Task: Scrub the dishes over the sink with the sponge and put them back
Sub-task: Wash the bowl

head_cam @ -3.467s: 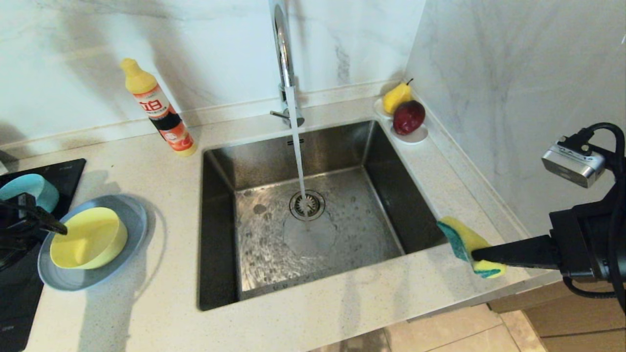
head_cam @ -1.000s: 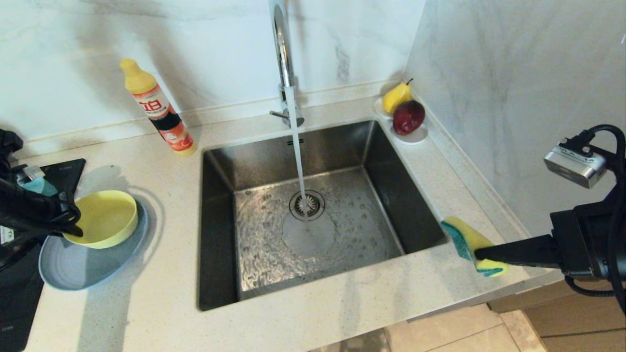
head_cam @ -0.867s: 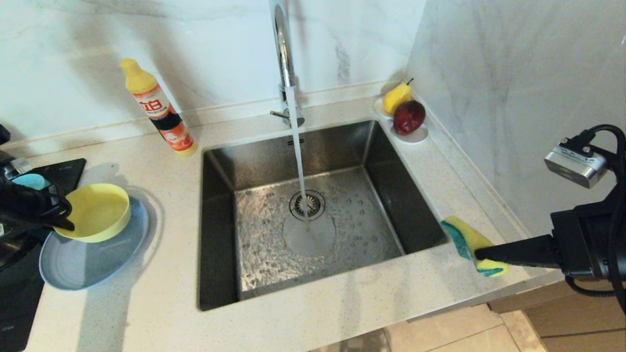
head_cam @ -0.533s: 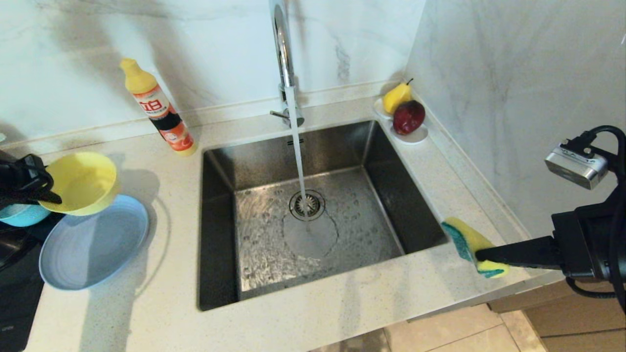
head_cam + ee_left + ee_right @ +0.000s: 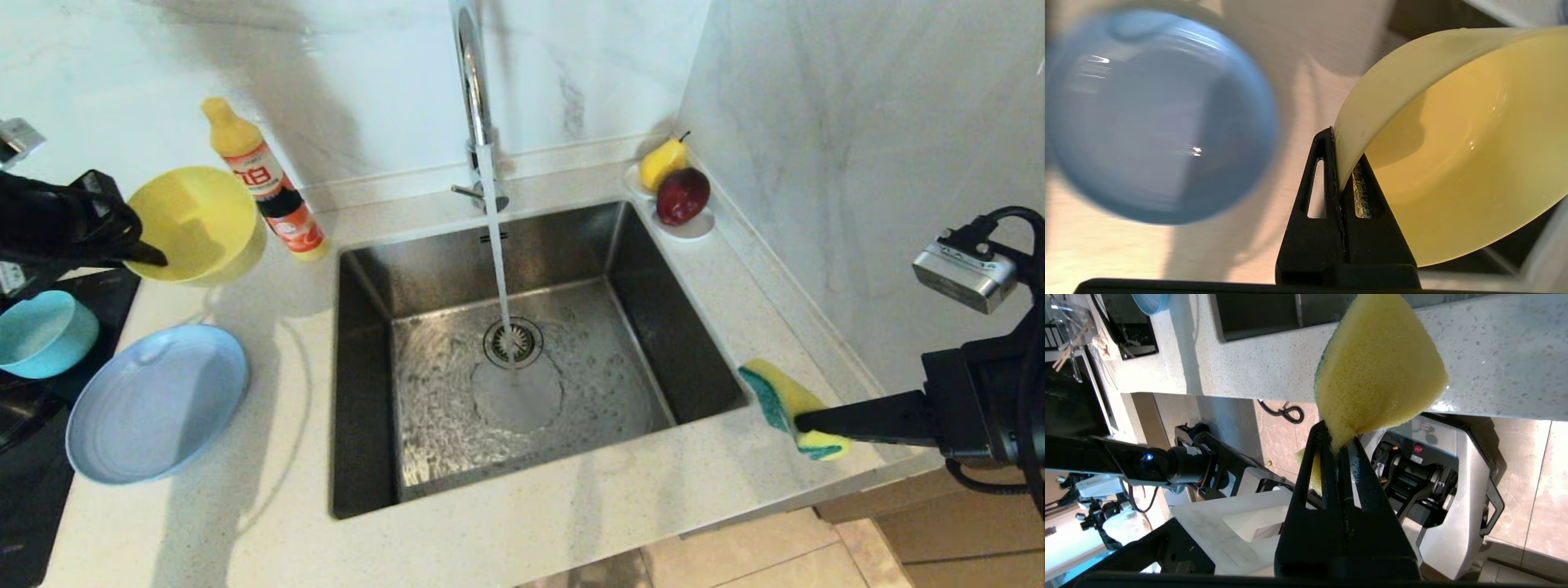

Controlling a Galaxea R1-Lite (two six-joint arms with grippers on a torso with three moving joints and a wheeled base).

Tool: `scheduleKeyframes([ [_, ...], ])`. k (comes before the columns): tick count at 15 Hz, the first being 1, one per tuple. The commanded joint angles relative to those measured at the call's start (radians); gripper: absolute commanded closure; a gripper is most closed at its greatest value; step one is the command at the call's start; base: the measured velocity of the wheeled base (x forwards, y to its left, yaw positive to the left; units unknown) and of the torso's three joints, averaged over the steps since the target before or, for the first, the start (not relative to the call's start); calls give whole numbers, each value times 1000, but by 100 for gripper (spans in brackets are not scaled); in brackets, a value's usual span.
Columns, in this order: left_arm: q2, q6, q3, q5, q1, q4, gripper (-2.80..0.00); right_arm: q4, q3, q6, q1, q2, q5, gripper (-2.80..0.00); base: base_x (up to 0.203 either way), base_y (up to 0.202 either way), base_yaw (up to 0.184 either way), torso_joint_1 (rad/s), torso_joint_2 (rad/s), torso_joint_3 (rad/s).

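Black, the left hand is raised above the desk, clamped on the tilted yellow-green bowl's rim. Level beside the sink, the right hand grips the sponge.

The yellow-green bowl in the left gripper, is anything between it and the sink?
Yes. The soap bottle stands right beside the yellow-green bowl, between it and the sink; the left gripper should pass in front of it.
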Motion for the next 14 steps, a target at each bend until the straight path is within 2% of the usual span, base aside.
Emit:
scheduleKeyframes([
  [1,35,-53,-8,88,-176,-4,0,3,4,4,-9,-2,2,0,0,0,0,0,0,0],
  [3,90,-113,-10,158,-309,-21,0,3,3,1,-19,-5,2,0,0,0,0,0,0,0],
  [7,207,-211,-11,244,-484,-68,0,1,3,1,-22,1,2,0,0,0,0,0,0,0],
  [9,263,-251,-13,278,-549,-106,0,1,4,-5,-22,7,2,0,0,0,0,0,0,0],
  [14,369,-342,-32,288,-613,-131,0,3,4,-12,-23,2,2,0,0,0,0,0,0,0],
])
